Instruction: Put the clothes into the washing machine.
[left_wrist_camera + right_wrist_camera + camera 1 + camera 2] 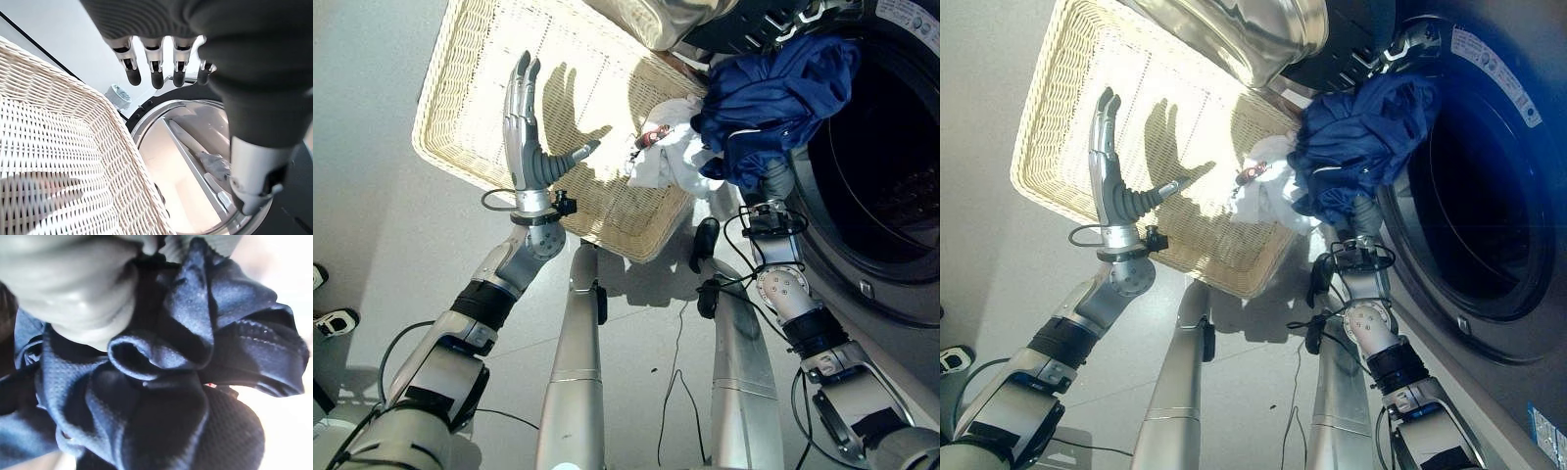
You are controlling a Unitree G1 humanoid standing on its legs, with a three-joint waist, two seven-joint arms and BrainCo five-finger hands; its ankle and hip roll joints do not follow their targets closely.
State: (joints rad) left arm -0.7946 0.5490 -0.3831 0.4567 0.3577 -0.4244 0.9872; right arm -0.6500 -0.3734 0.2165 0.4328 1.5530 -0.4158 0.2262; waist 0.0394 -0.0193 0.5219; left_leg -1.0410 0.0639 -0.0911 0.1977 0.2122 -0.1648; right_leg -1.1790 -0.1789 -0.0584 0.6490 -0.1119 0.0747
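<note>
At washer mouth — right hand buried in blue garment, grip unreadable | left hand spread over basket | white cloth on rim | push deep into drum — clear the seal.

Bunched blue garment at washer opening

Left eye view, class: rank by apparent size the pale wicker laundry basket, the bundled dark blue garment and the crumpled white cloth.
1. Pale wicker laundry basket, clearly largest.
2. Bundled dark blue garment, raised nearer the camera, so it may look bigger than it is.
3. Crumpled white cloth, smallest, partly hidden behind the blue garment.
</note>
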